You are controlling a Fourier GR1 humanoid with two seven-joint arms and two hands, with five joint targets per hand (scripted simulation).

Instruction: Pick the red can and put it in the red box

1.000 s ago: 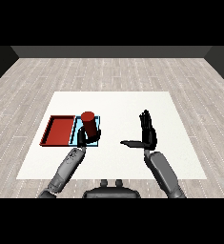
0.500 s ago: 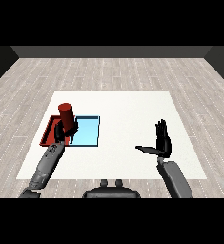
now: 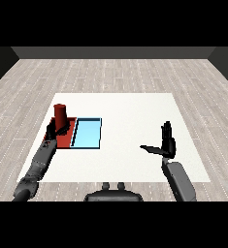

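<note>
A dark red can (image 3: pixel 60 114) shows at ten o'clock, above a brighter red tray (image 3: pixel 67 137) with a light blue tray (image 3: pixel 88 133) beside it toward three o'clock. Both sit on a plain white table (image 3: pixel 130 121) ringed by pale grey plank-patterned floor (image 3: pixel 115 72). The left hand (image 3: pixel 52 131) and right hand (image 3: pixel 167 143) are black, on grey forearms.

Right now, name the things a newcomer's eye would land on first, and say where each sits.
The dark red cylindrical can stands out at the table's left, upright over the flat red tray, with the robot's black left hand curled round its base. Beside that tray, to its right, lies the flat light blue tray. Far to the right, the black right hand hovers open above the white table, holding nothing.
</note>
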